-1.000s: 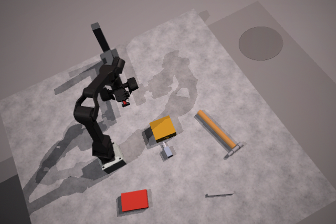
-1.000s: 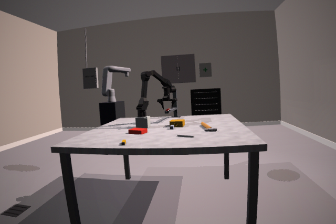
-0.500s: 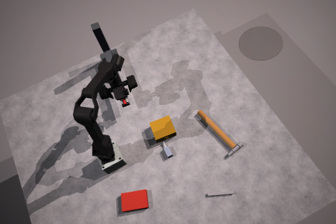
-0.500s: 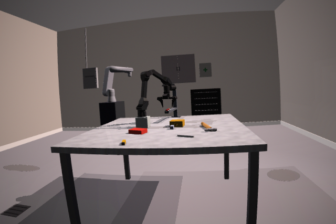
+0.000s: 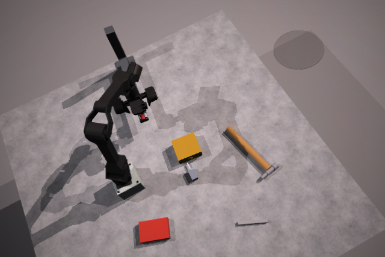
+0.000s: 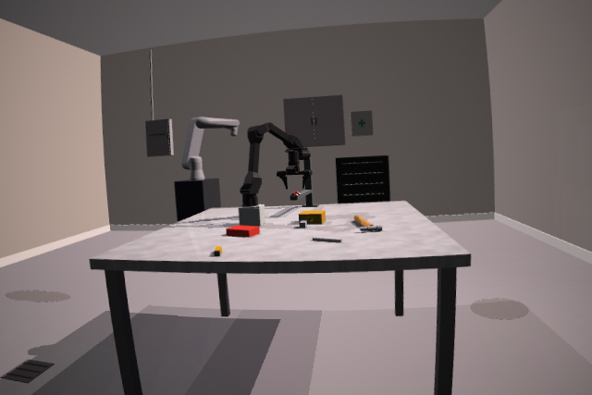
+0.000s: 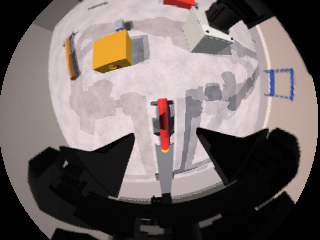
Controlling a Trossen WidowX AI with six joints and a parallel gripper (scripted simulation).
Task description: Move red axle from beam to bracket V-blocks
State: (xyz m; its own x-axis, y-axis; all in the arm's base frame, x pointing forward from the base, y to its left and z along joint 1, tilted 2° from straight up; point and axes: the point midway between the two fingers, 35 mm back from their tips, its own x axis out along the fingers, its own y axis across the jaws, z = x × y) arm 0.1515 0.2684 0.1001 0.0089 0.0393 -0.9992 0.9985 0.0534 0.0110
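Wrist view, nearest: gripper (image 5: 141,105) (image 6: 296,181) (image 7: 166,134) wide open, nothing between its fingers. Red axle (image 5: 142,117) (image 7: 163,120) lies beyond the fingertips, centred between them in this view, its long axis running away from the hand, across the line on which the fingers would close. It sits at the outer end of the grey bracket (image 6: 304,192) (image 7: 165,175), apparently in the V-blocks; exact seating cannot be told. Farther: yellow block (image 5: 186,147) (image 6: 312,216) (image 7: 112,51), presumably the beam, upright on the table. Judgement: placement looks done; next, back straight off, fingers kept wide, lest one nudge the axle.
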